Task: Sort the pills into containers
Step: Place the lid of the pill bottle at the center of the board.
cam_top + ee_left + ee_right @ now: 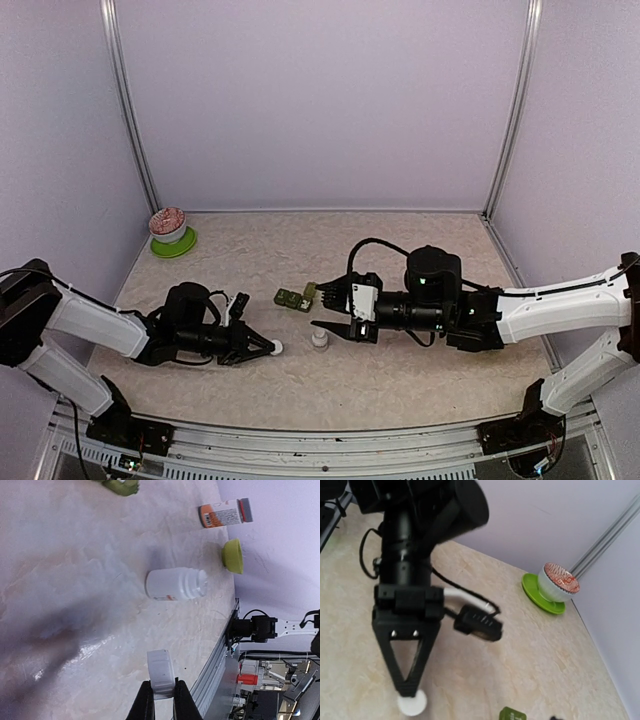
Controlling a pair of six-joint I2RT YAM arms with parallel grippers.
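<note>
The dark green strip of containers (293, 298) lies mid-table; one end shows in the left wrist view (121, 486) and in the right wrist view (512, 714). An open white pill bottle (319, 340) stands just in front of it and also shows in the left wrist view (176, 584). My left gripper (268, 348) is shut on the bottle's white cap (161, 677), left of the bottle, low over the table. My right gripper (324, 310) is open and empty, one finger by the strip, the other beside the bottle. No loose pills show.
A white bowl with reddish contents (167, 222) sits on a lime-green saucer (176, 243) at the far left corner. An orange-labelled bottle (225, 514) and a lime-green bowl (233, 556) stand beyond the white bottle. Purple walls enclose the table.
</note>
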